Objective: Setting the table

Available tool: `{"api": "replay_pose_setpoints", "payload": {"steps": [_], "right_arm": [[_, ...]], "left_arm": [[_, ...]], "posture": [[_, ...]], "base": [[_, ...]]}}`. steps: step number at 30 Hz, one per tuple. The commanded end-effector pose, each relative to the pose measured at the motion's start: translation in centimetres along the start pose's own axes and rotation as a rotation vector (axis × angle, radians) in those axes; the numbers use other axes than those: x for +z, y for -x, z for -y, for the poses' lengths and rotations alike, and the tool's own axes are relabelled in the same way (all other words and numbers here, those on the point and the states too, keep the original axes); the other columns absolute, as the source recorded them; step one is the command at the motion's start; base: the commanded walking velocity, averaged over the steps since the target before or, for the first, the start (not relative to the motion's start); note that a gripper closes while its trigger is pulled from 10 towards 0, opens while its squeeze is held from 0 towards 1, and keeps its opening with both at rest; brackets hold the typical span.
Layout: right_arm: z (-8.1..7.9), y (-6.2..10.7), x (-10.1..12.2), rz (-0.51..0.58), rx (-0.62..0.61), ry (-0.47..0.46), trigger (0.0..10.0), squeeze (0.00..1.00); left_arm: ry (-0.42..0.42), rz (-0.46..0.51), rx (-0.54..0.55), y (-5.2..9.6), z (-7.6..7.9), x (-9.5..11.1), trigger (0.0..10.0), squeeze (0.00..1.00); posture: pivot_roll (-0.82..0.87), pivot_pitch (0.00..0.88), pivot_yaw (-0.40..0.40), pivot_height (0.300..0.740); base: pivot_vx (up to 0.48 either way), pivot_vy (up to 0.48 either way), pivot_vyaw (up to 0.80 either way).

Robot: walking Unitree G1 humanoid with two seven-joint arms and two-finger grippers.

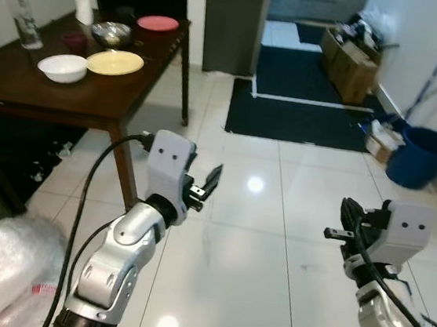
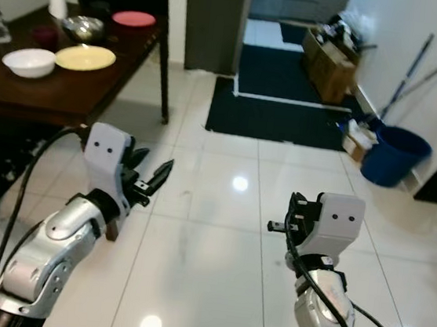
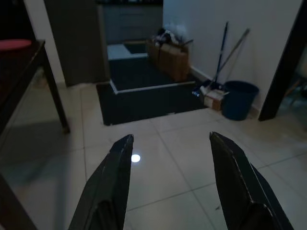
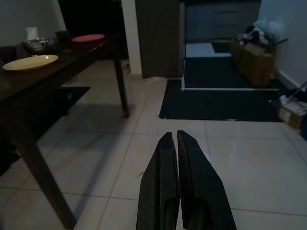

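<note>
while both hands hover, the yellow plate point(image 1: 115, 62) sits well ahead-left (perhaps empty).

We see a dark brown table point(image 1: 92, 98) holding a white bowl point(image 1: 62, 67), a pale yellow plate point(image 1: 115, 62) and a pink plate point(image 1: 158, 23), over glossy white floor tiles point(image 1: 273, 241), a dark mat point(image 1: 303, 110) and a blue bucket point(image 1: 423, 158).
</note>
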State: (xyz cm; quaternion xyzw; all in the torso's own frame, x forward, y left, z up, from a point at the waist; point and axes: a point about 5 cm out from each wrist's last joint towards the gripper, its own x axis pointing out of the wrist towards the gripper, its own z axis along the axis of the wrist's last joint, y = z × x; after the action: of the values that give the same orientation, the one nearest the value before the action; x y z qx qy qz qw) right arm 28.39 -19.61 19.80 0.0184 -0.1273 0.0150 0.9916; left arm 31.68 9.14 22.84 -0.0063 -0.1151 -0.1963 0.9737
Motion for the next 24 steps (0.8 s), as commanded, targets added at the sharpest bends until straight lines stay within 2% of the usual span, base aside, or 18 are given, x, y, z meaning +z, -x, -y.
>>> {"api": "replay_pose_setpoints", "payload": {"steps": [1,18,21,24], "right_arm": [[0.7,0.4,-0.4,-0.021,-0.028,-0.001,10.0,0.0],[0.9,0.4,-0.3,-0.017,-0.036,0.008,10.0,0.0],[0.9,0.5,-0.4,-0.022,-0.037,0.007,10.0,0.0],[0.4,0.5,-1.5,-0.056,-0.016,0.006,10.0,0.0]], "left_arm": [[0.003,-0.006,-0.014,-0.1,0.4,-0.2,10.0,0.0],[0.004,-0.007,-0.016,-0.1,0.4,-0.2,10.0,0.0],[-0.002,-0.016,-0.009,0.0,0.2,-0.5,10.0,0.0],[-0.042,-0.062,0.045,0.6,-0.9,-2.0,10.0,0.0]], "posture": [[-0.05,0.086,0.115,0.74],[-0.06,0.087,0.119,0.74],[-0.05,0.088,0.117,0.74],[-0.03,0.087,0.098,0.74]], "base": [[0.48,0.0,-0.8],[0.48,0.0,-0.76],[0.48,0.0,-0.34],[0.48,0.0,0.0]]}}
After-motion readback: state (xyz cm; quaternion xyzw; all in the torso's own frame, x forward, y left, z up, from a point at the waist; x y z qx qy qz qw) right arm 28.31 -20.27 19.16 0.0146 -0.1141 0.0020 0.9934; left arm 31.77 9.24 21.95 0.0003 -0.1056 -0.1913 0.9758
